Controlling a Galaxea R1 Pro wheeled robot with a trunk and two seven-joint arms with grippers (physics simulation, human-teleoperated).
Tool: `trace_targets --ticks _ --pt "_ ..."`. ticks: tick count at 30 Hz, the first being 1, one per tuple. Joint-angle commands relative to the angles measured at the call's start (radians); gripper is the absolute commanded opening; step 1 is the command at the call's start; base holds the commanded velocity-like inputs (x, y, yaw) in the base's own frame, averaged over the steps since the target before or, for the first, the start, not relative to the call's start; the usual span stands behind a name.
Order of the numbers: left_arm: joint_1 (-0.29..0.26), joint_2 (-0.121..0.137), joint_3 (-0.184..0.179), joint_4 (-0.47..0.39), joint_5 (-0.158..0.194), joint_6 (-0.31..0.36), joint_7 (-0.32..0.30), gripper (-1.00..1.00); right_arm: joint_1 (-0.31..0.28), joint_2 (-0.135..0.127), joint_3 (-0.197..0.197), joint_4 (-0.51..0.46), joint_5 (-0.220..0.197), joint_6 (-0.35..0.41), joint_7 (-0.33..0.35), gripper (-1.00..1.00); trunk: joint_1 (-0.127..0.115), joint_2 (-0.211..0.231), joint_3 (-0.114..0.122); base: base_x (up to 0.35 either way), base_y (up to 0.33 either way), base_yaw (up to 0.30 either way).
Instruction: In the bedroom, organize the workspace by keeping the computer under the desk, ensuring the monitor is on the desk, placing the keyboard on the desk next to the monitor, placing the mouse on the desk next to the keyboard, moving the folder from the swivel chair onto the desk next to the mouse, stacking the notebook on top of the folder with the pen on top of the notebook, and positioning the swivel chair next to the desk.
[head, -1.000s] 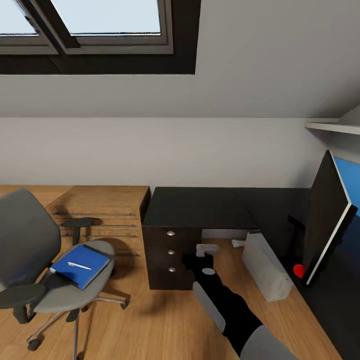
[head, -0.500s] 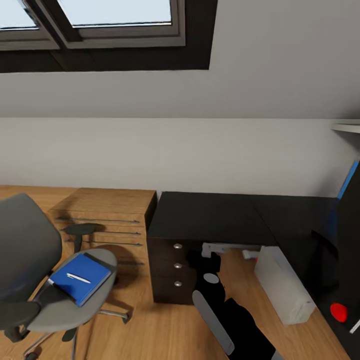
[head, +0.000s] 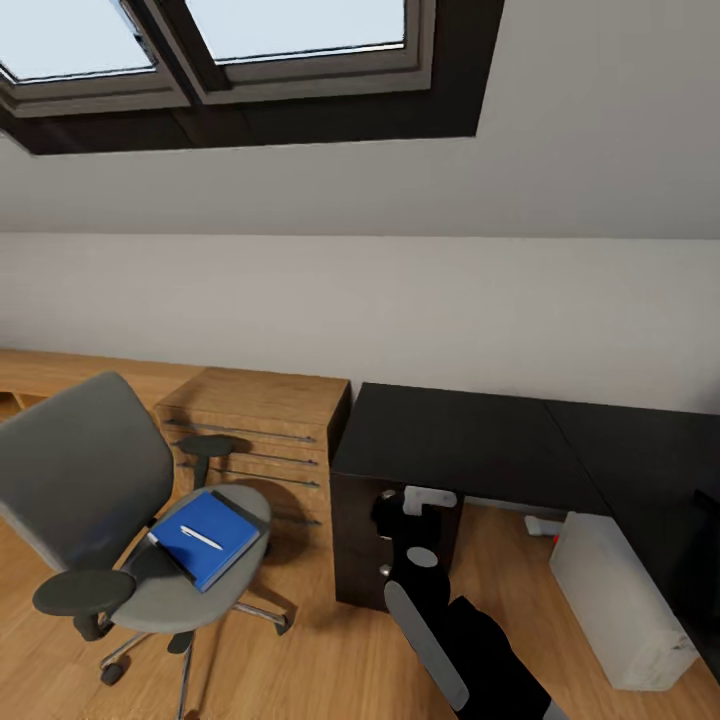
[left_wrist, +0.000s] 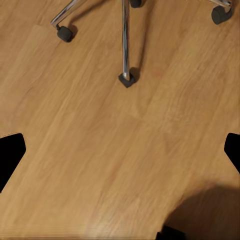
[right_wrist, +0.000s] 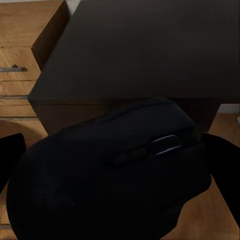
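My right gripper (head: 408, 508) (right_wrist: 117, 157) is shut on the black mouse (right_wrist: 110, 175), held in front of the black desk (head: 460, 440) near its drawer unit. The desk top (right_wrist: 145, 50) lies bare beyond the mouse. The grey swivel chair (head: 85, 480) stands at the left with the blue folder (head: 225, 548) on its seat and the white pen (head: 201, 538) lying on the folder. The pale computer (head: 620, 595) stands on the floor under the desk at the right. My left gripper (left_wrist: 121, 150) hangs open over the floor near the chair's chrome base (left_wrist: 125, 45).
A light wooden chest (head: 265, 415) with bar handles stands between the chair and the desk. Skylights (head: 290, 30) sit in the sloped ceiling above. Wood floor (head: 320, 660) spreads in front of the desk and chair.
The head view has swung left, so the monitor has slid out at the right and the chair sits nearer the middle. The right arm keeps the same pose with the mouse.
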Motion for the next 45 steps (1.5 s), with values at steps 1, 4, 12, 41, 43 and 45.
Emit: trace_targets --ticks 1,4,12,41,43,45 --pt "-0.001 -0.003 -0.007 0.0 0.01 -0.007 0.006 1.0 -0.001 -0.001 0.007 -0.002 -0.005 0.006 -0.007 -1.0 0.0 -0.001 -0.001 0.0 0.0 0.108" --pt "-0.001 -0.013 -0.008 -0.004 0.01 -0.028 0.006 1.0 -0.001 -0.001 0.025 -0.007 -0.004 0.007 -0.007 -1.0 0.0 -0.001 -0.001 0.0 0.0 0.059" --pt "-0.001 -0.059 -0.038 -0.268 0.009 -0.007 0.005 1.0 -0.004 -0.004 0.059 -0.1 0.004 0.069 -0.003 -1.0 0.0 -0.001 -0.001 0.0 0.0 0.007" --pt "-0.002 -0.093 -0.053 -0.951 0.102 0.621 0.011 1.0 -0.2 -0.009 -0.166 0.157 -0.063 0.116 0.245 -1.0 0.0 -0.001 -0.001 0.011 0.0 0.0" --pt "-0.002 -0.091 -0.052 -0.951 0.101 0.62 0.011 1.0 -0.2 -0.009 -0.167 0.157 -0.068 0.115 0.245 -1.0 0.0 -0.001 -0.001 0.246 0.0 0.024" --pt "-0.002 -0.091 -0.053 -0.95 0.101 0.619 0.012 1.0 -0.2 -0.009 -0.167 0.158 -0.07 0.113 0.244 -1.0 0.0 -0.001 -0.001 0.282 0.0 0.098"
